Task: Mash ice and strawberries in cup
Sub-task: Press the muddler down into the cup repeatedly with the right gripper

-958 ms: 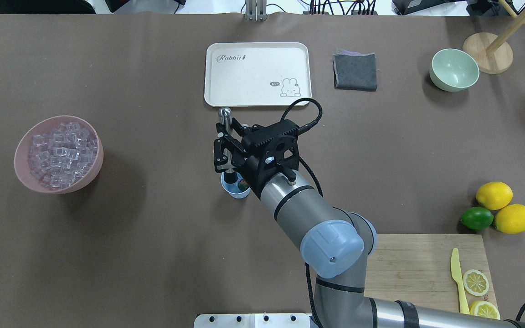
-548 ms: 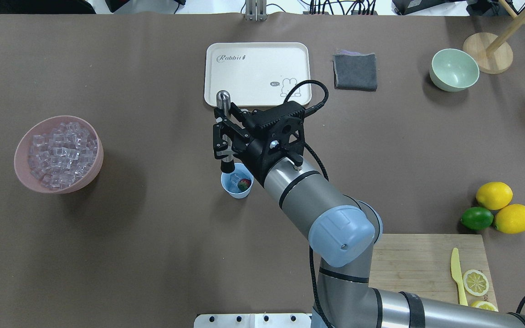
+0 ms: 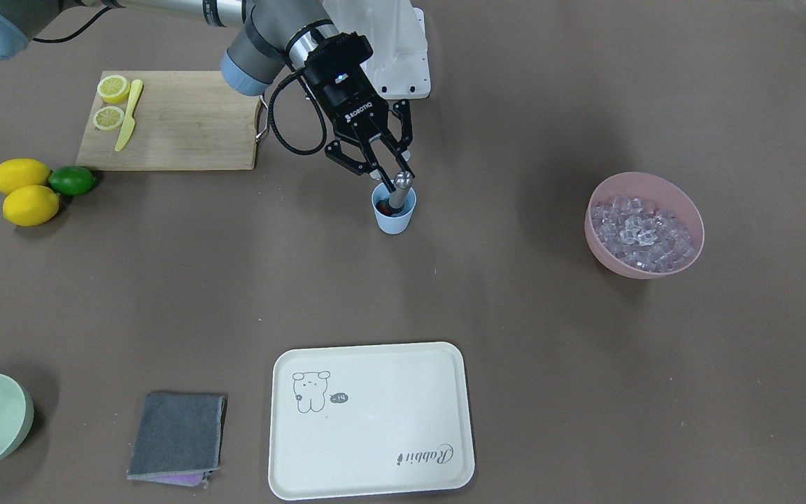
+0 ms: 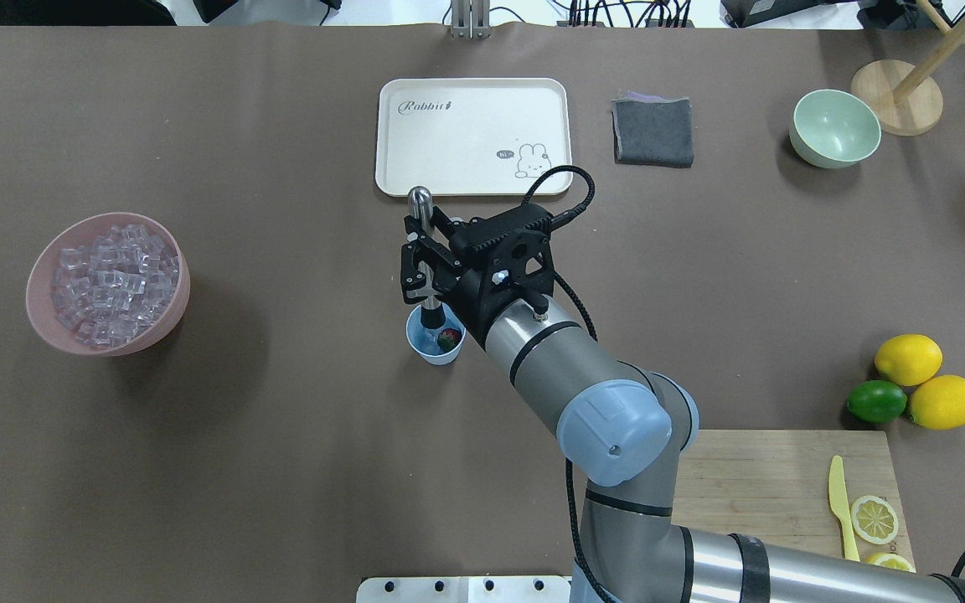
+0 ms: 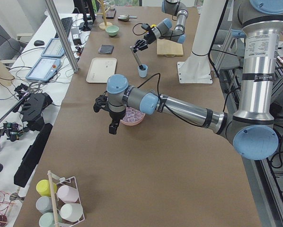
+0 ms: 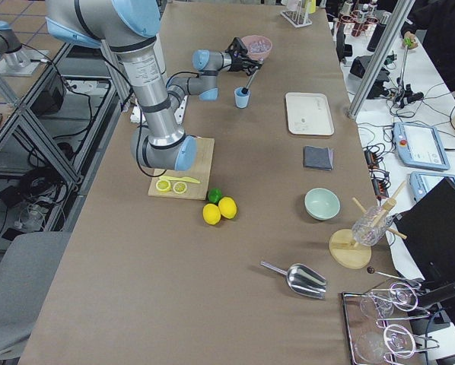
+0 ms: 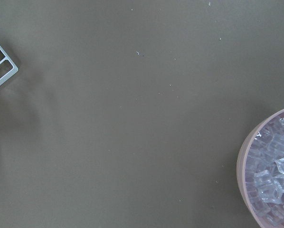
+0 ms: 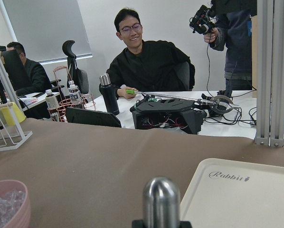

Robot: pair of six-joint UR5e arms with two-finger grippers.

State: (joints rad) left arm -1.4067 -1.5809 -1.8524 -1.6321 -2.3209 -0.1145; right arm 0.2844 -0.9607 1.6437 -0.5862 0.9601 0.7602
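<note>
A small light blue cup [image 4: 432, 357] stands upright near the middle of a brown table [image 4: 281, 469]. A red strawberry [image 4: 449, 338] lies inside it, against the wall on the robot's right. Pale matter beside the berry may be ice, but it is too small to tell.

A metal masher [image 4: 420, 201] with a rounded top stands in the cup. Its lower end is down among the contents and its top leans slightly away from the robot. The right gripper [image 4: 424, 272] has its fingers clamped on the masher's shaft, above the cup's rim. Nothing holds the cup itself.

Well off to the robot's left, a pink bowl [image 4: 38, 276] is heaped with clear ice cubes [image 4: 110, 280]. The left gripper [image 5: 112, 126] hangs over the table just beside that bowl. Its fingers are wide apart. A cream tray [image 4: 474, 109] lies beyond the cup.

The mashing step looks to be in hand, with the tool already down in the cup. The next move likely calls for a straight downward press on the berry. Because the light cup stands free, any sideways push could tip or slide it.
</note>
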